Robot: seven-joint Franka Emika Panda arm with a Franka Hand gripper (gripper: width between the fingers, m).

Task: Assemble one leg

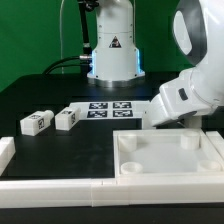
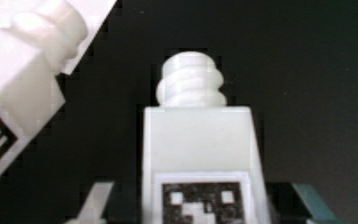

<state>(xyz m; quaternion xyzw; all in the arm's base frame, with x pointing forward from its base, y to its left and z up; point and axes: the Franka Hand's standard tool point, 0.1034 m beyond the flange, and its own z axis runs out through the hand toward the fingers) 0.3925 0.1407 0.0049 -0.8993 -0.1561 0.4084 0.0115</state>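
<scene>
Black worktop (image 1: 60, 150) w/ green backdrop; the arm (image 1: 190, 90) reaches low on the ext. view's right, beyond the white tray panel (image 1: 165, 160) and near the marker board (image 1: 110, 107). In the wrist view the leg (image 2: 202, 140) sits btwn the pincer (image 2: 202, 205) fingers (image 2: 108, 200), threaded end pointing away, and they're clenched on it. Two spare legs (image 1: 38, 122) lie at the ext. view's left.

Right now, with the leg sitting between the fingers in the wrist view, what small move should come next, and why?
Probably lift the leg. The wrist view shows fingers on both sides of the leg, threaded end pointing away, and they already grip it. The panel lies near the arm.
</scene>
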